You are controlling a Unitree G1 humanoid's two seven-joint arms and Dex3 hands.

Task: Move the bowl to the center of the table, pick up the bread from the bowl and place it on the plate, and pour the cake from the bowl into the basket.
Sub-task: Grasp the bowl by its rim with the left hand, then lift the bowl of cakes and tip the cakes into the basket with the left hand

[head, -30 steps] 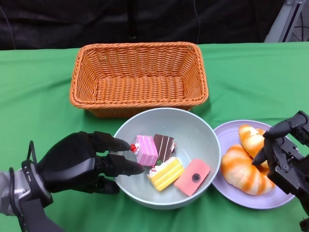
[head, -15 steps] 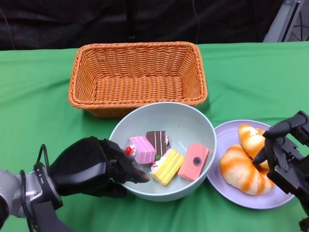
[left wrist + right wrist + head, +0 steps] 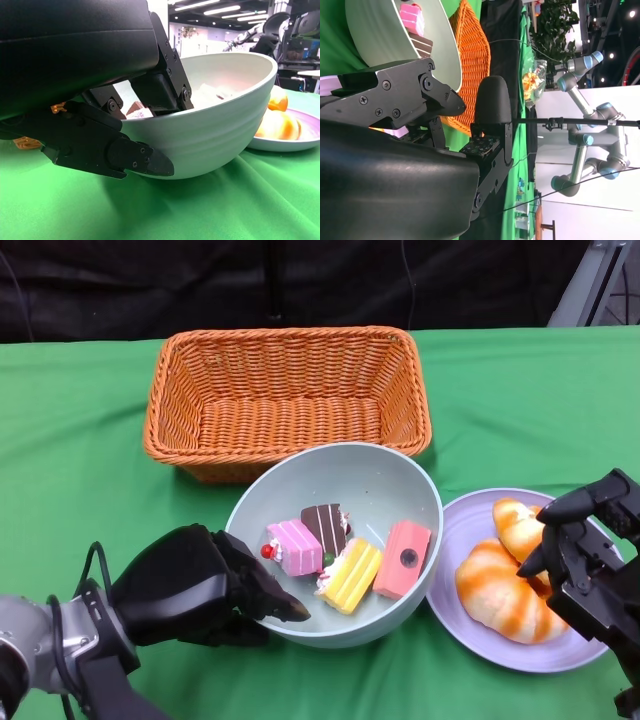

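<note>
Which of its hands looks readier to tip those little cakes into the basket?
Probably the left hand: its fingers are already closing on the rim of the bowl, which holds the cakes just before the basket. The right hand hovers over the plate of bread, holding nothing.

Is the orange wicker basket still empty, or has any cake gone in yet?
Empty. The head view shows only bare weave inside the orange wicker basket; all four cake pieces sit in the pale green bowl.

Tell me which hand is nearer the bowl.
Left. The left hand is closing on the bowl at its near-left rim; the right hand is over the plate, apart from it.
</note>
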